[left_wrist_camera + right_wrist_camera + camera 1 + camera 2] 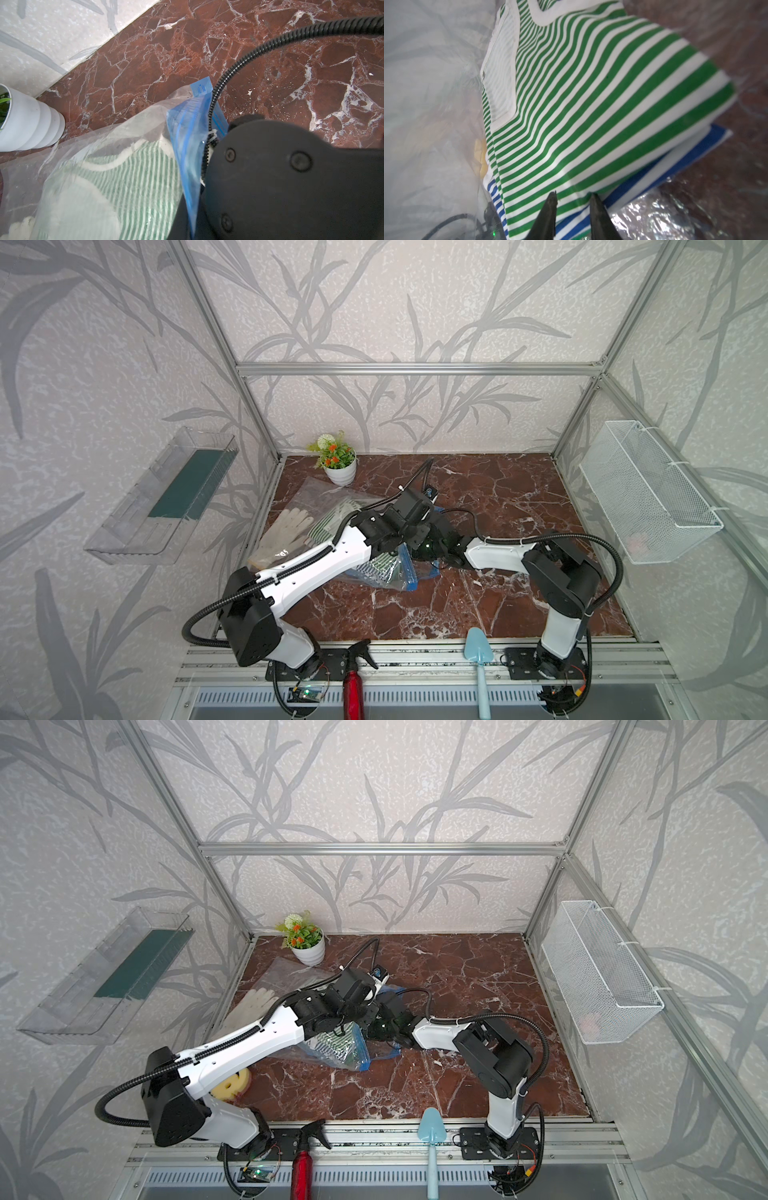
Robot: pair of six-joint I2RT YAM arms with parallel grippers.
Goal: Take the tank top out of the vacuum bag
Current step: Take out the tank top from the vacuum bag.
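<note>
**Top: in bag, removal not begun**

Bag (332, 497) lies on the table (498, 489), mouth raised. Left gripper (404, 543): jaws together, apparently pinching the blue strip (193, 128). Right gripper (573, 200): inside the mouth, jaws slightly apart at the hem of the green-striped top (591, 104); whether they grip it cannot be told. Top sits wholly inside, over blue-striped cloth (685, 158). Done: mouth open, hem reached. Left: pull clear.

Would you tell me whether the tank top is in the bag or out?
In: the tank top lies folded between the clear walls of the bag.
</note>
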